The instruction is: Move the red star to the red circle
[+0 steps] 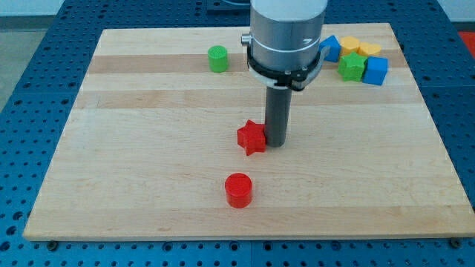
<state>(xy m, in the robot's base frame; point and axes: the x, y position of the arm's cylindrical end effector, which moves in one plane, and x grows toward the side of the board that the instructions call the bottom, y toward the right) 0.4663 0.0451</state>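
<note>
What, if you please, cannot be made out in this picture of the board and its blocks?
- Camera view: whether my tip touches the red star or merely stands beside it on the view's right.
- The blocks at the view's top right: the blue block is partly hidden by the arm's grey housing, and the yellow blocks overlap, so their shapes are unclear.
- The arm above the housing is cut off by the top edge.

You see a bright, even picture; the light seems to come from above and is soft. The wooden board (148, 148) shows no strong glare. Just beside my tip (274, 144), the red star (252, 137) casts only a short, weak shadow. The grey arm housing (286, 33) above the tip has a mild shine. Focus is sharp everywhere, and the edges look straight.
</note>
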